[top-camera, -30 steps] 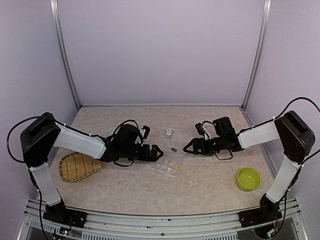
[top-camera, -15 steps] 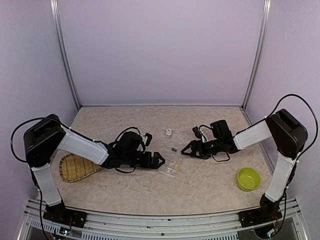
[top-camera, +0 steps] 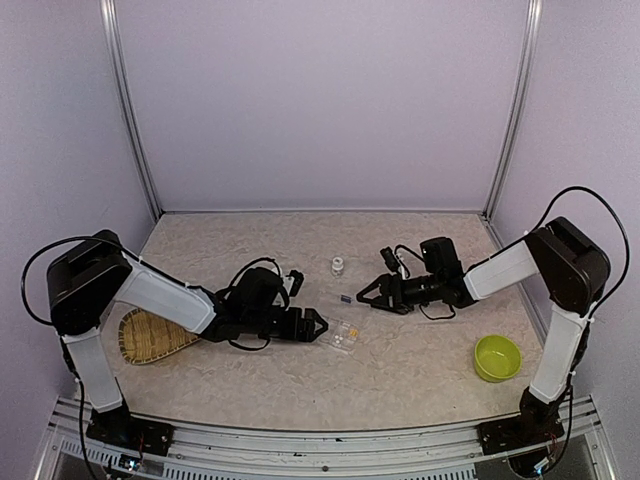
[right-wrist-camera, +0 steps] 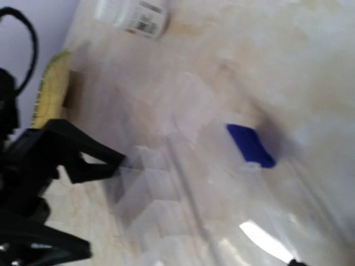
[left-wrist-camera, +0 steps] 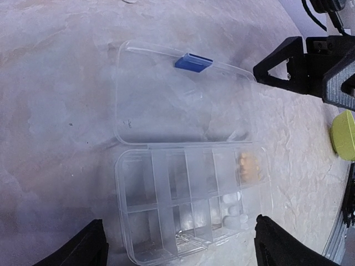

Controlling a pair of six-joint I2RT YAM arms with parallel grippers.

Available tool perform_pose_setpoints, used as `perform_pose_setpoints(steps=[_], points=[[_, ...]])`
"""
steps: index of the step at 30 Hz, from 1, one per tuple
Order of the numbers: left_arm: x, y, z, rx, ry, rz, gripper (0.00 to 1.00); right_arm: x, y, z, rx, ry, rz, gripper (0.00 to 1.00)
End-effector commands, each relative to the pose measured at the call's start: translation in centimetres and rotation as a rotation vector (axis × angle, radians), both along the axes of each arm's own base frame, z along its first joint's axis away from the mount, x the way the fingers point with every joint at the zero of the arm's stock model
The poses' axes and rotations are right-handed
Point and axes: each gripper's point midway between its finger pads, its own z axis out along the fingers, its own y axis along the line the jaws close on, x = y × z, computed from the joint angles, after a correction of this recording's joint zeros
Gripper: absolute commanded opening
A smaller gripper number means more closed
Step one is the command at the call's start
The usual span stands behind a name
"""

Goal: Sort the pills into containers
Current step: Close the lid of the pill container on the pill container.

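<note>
The clear compartment box [top-camera: 342, 334] lies at the centre of the table [top-camera: 420, 370], its hinged lid [left-wrist-camera: 183, 100] folded open flat with the blue latch [left-wrist-camera: 193, 61] at the far edge. Several orange pills [left-wrist-camera: 248, 168] sit in one end compartment. The left gripper [top-camera: 318, 324], jaws spread wide, straddles the box's near side. The right gripper [top-camera: 364, 294], jaws likewise apart and empty, hovers just beyond the lid.

The top external view looks down from above and behind over the whole worktop [top-camera: 420, 385]. The left wrist view sits close above the compartment box [left-wrist-camera: 138, 188]; the blurred right wrist view, closer, seems to share its blue latch [right-wrist-camera: 250, 146].
</note>
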Motion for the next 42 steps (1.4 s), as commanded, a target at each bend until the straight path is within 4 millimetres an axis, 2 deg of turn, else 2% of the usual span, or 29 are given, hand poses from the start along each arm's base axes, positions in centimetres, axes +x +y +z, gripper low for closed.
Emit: perform_pose_setpoints(steps=[1,10,13,15,17,24,33,42], points=[[-0.7,-0.2,1.0,-0.027,-0.004,-0.017,0.86,-0.2,0.5,0.6,0.059,-0.001,0.03,0.84],[-0.9,0.0,1.4,-0.033,-0.008,-0.015,0.75,1.1,-1.0,-0.5,-0.071,-0.026,-0.069,0.83],[-1.1,0.0,1.4,-0.033,-0.007,-0.018,0.68,1.3,-1.0,-1.0,-0.09,-0.017,-0.076,0.83],[-1.1,0.0,1.5,-0.034,-0.007,-0.018,0.59,1.4,-0.9,-1.4,-0.093,-0.006,-0.068,0.83],[-1.2,0.1,1.4,-0.032,-0.004,-0.019,0.56,1.3,-0.6,-1.8,-0.092,0.006,-0.053,0.82],[-1.3,0.3,1.0,-0.017,0.004,-0.012,0.53,0.4,0.8,-1.8,-0.059,0.027,0.022,0.81],[-1.1,0.7,0.2,0.013,0.015,0.011,0.48,0.1,1.6,-1.0,-0.011,0.031,0.063,0.8],[-1.0,0.7,0.5,0.011,0.009,0.015,0.44,0.2,1.9,-1.5,-0.017,0.043,0.067,0.8]])
